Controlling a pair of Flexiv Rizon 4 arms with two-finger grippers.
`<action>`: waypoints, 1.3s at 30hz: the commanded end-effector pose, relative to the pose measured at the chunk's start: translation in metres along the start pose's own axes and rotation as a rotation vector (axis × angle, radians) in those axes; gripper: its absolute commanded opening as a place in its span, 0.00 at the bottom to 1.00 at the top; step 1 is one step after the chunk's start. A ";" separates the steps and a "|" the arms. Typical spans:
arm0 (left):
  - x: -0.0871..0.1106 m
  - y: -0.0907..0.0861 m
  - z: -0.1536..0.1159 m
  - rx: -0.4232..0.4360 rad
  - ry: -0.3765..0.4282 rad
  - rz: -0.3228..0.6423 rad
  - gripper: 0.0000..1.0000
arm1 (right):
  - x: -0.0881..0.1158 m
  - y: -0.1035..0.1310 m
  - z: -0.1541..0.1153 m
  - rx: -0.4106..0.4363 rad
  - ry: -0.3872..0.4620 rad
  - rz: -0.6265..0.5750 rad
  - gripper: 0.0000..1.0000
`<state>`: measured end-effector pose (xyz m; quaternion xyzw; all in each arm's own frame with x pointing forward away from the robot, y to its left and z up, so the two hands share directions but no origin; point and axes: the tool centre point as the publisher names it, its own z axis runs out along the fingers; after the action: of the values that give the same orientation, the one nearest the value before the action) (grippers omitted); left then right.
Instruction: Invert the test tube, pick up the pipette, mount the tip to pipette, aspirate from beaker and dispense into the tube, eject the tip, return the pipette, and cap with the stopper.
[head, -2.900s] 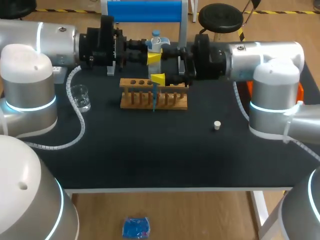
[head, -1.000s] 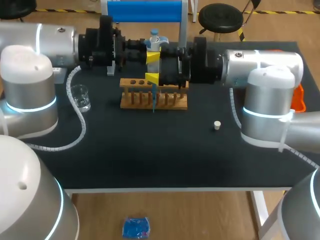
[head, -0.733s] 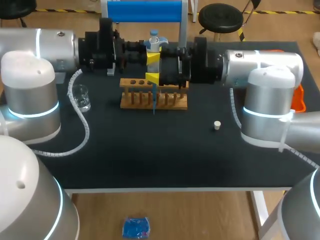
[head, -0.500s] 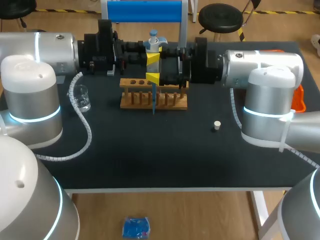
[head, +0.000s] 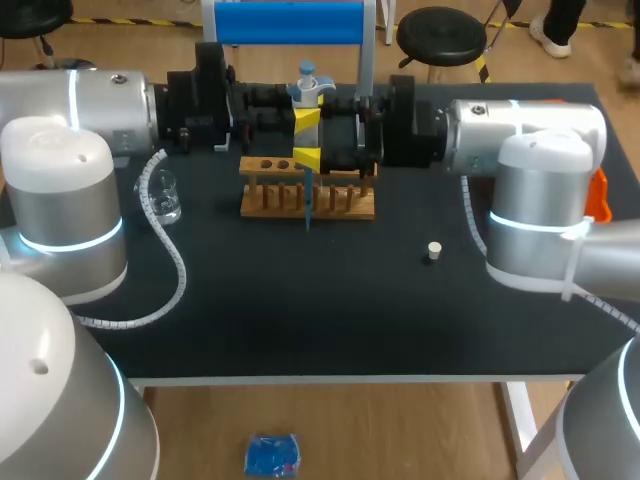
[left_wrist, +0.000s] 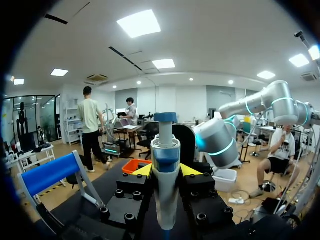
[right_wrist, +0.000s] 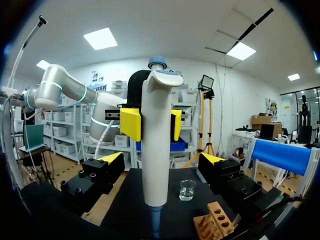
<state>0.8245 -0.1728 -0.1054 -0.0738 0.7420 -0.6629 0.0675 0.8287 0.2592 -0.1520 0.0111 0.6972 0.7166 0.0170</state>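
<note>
The left jaws pinch the pipette (head: 305, 85) by its upper body and hold it upright over the back of the bench (head: 300, 300) — its blue tip (head: 308, 195) points down close by the rack (head: 345, 205). The right jaws stand spread on either side of the pipette's lower body, their yellow fingertips (right_wrist: 112, 157) clear of it. The beaker (head: 165, 195) sits apart from the rack on the left arm's side, and the stopper (head: 434, 250) lies alone on the bench — near the right arm (head: 540, 200).
</note>
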 end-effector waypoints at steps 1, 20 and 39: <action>-0.001 0.000 0.001 0.001 0.002 0.000 0.00 | -0.005 0.001 -0.001 0.012 0.032 0.000 1.00; -0.001 0.000 0.001 0.001 0.002 0.000 0.00 | -0.007 0.003 0.009 0.042 0.062 -0.016 0.85; -0.001 0.000 0.001 0.001 0.002 0.000 0.00 | -0.009 0.002 0.007 0.041 0.071 -0.005 0.00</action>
<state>0.8308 -0.1723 -0.1053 -0.0731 0.7421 -0.6629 0.0674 0.8313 0.2670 -0.1499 -0.0158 0.7125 0.7015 -0.0056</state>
